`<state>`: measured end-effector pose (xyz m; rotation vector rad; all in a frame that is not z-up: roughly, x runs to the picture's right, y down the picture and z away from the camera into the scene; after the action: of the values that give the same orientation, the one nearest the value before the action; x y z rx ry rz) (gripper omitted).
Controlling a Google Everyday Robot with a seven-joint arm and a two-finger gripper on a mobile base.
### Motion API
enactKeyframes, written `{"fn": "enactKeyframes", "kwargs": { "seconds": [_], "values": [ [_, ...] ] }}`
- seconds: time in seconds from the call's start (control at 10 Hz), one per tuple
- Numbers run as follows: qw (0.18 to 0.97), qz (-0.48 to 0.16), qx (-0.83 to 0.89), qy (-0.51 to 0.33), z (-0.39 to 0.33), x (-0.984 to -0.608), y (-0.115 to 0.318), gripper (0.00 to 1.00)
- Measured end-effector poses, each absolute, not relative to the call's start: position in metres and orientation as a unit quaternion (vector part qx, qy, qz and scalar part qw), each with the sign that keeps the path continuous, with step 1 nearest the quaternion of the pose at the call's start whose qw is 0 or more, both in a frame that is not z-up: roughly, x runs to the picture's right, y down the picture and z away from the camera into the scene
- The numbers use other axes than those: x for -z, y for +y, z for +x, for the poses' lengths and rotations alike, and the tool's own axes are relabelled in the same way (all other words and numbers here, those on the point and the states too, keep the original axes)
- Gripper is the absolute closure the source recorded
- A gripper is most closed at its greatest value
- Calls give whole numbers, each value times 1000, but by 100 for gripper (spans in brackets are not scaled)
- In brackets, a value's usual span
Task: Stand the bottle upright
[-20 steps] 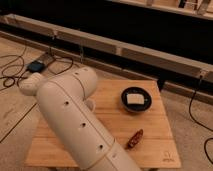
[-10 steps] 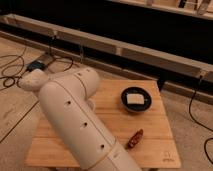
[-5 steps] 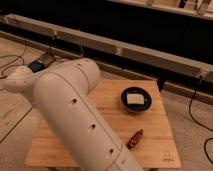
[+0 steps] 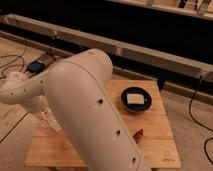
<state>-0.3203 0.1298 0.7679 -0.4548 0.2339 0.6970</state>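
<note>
The bottle is in view; part of it shows past my arm. My large white arm [image 4: 85, 110] fills the middle of the camera view and covers most of the wooden table's [image 4: 160, 145] left half. The forearm reaches out to the left and bends back down. My gripper [image 4: 50, 120] is at its end, low over the table's left edge. Whether it holds anything cannot be made out.
A black bowl [image 4: 136, 98] with a white block in it sits on the table's right side. A small red-brown wrapped item [image 4: 138, 134] lies nearer the front. Cables and a small box [image 4: 36, 66] lie on the floor at left, a dark rail wall behind.
My arm has swung left and closer to the camera, covering more of the table. The bowl and the wrapped item have not moved.
</note>
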Motion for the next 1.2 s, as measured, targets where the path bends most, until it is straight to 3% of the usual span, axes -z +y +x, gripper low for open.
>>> {"fn": "enactKeyframes", "kwargs": {
  "seconds": [1.2],
  "values": [
    [894,-170,-408,-70,-299,-765,110,100]
  ]
}}
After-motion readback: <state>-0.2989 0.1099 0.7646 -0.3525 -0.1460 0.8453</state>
